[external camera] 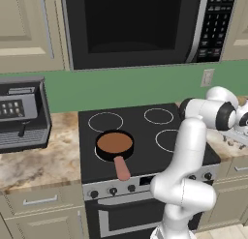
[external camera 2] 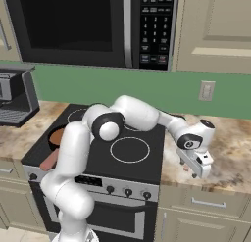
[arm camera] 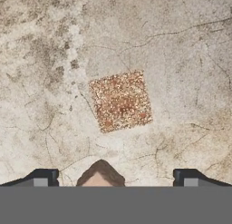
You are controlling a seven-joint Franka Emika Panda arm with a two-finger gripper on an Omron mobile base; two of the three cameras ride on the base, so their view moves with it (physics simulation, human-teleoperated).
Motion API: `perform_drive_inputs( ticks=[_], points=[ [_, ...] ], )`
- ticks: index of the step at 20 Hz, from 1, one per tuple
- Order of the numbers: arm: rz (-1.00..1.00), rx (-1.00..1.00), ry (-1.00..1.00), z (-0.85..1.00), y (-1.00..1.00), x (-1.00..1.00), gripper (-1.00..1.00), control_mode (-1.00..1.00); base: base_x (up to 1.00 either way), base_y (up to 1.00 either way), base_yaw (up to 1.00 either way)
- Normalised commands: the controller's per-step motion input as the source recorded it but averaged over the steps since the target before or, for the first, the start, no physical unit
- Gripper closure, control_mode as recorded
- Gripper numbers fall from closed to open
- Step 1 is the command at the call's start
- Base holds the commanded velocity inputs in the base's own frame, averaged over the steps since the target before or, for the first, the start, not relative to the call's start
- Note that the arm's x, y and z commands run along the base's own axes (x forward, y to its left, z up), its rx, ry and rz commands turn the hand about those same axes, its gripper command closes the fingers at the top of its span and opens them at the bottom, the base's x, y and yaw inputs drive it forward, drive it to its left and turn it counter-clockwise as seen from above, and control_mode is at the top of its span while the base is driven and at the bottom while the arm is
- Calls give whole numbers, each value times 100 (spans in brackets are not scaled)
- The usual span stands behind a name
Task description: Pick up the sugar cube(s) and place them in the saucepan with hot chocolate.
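Observation:
A brown speckled sugar cube [arm camera: 120,100] lies flat on the mottled stone counter, straight under the hand. My gripper [arm camera: 115,177] hangs open above it, one dark fingertip [arm camera: 45,177] on each side. A small brown shape [arm camera: 99,173] shows at the bottom edge between the tips; I cannot tell what it is. From the right base view, my gripper [external camera 2: 196,167] hovers low over the counter just right of the stove. The saucepan [external camera: 115,143], black with brown liquid and a pink handle [external camera: 122,168], sits on the stove's front left burner, partly hidden behind the arm [external camera 2: 55,137].
The black stove top [external camera: 145,136] has three free burner rings. A coffee machine [external camera: 22,117] stands on the left counter. A microwave [external camera: 140,25] hangs over the stove. A wall outlet [external camera 2: 207,90] is behind the right counter [external camera 2: 230,153].

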Motion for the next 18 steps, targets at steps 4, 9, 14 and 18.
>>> perform_drive_inputs(
  ticks=[4, 9, 14, 18],
  points=[
    [0, 2, 0, -10, 1, 0, 100, -100, 0, 0, 0],
    [0, 2, 0, -7, 0, 0, 100, -100, 0, 0, 0],
    [0, 1, 0, -5, 0, 0, 100, -100, 0, 0, 0],
    [0, 1, 0, -5, 0, 0, 100, -100, 0, 0, 0]
  ],
)
